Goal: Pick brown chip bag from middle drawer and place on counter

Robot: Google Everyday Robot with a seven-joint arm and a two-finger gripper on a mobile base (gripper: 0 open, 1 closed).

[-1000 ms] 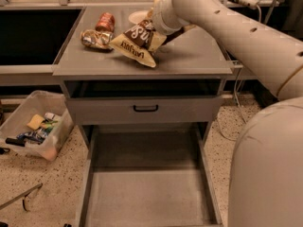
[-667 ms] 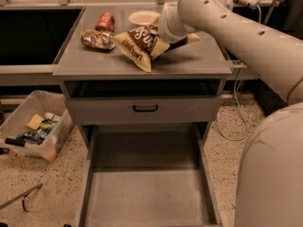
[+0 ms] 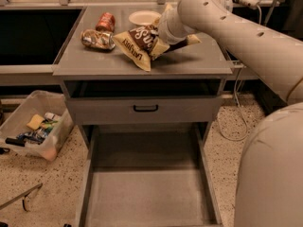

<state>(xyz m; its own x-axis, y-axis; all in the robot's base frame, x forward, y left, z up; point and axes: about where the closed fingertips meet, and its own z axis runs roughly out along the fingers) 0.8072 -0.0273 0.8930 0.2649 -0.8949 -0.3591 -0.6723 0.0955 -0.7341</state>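
One clear plastic bin is sitting on the speckled floor off the left edge of the tabletop, holding small odds and ends. Two cans are lying near the tabletop's back left corner: a crushed shiny can on its side and a red can just behind it. A white bowl is resting by the back edge, near the middle. The brown chip bag is lying tilted just right of the crushed can, its lower cream-yellow corner touching the tabletop and pointing toward the front edge, its upper part rising to the end effector. The end effector is hovering low over the middle of the tabletop, mostly hidden behind the bag and the wrist, so I cannot tell whether it is clamping the bag or standing free of it. The cream arm is reaching in over the right edge and sloping down leftward to a bent wrist, while the robot's body is filling the right foreground. Below the front edge, a drawer front with a black handle is standing closed, and the middle drawer is standing pulled out toward the camera, showing its grey floor.
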